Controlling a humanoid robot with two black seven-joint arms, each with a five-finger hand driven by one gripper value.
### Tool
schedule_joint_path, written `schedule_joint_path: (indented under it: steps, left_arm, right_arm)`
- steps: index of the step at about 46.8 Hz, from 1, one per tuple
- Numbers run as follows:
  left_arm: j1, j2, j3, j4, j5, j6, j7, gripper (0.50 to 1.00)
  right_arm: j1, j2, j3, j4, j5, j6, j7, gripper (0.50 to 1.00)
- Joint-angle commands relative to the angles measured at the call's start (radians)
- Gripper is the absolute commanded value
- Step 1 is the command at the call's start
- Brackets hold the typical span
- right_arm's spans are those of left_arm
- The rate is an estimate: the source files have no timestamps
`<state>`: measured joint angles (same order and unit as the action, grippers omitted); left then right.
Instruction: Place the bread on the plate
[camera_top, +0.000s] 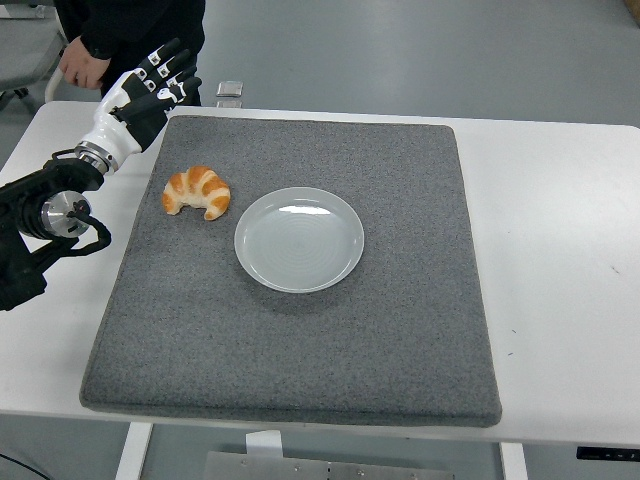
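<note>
A golden croissant (198, 191) lies on the grey mat (300, 350), just left of a white round plate (299, 239) that holds nothing. My left hand (160, 80) is raised over the mat's far left corner, behind and to the left of the croissant. Its fingers are stretched out straight and hold nothing. The left arm comes in from the left edge. No right arm shows.
The mat covers most of the white table (560, 250). A person in dark clothes stands at the top left, one hand (82, 68) hanging near my left hand. A small grey clip-like object (229, 93) sits at the table's far edge.
</note>
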<state>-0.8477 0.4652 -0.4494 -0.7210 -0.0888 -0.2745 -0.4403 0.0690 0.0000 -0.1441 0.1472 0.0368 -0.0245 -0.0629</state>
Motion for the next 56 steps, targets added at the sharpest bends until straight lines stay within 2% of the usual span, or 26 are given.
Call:
schedule_joint_path:
  steps: [1, 56]
  left_arm:
    - [0.001, 0.001, 0.000, 0.000, 0.000, 0.000, 0.000, 0.988]
    - [0.002, -0.002, -0.002, 0.000, -0.002, 0.001, 0.000, 0.990]
  right_arm:
    - [0.000, 0.000, 0.000, 0.000, 0.000, 0.000, 0.000, 0.930]
    - [0.000, 0.000, -0.002, 0.000, 0.000, 0.000, 0.000, 0.930]
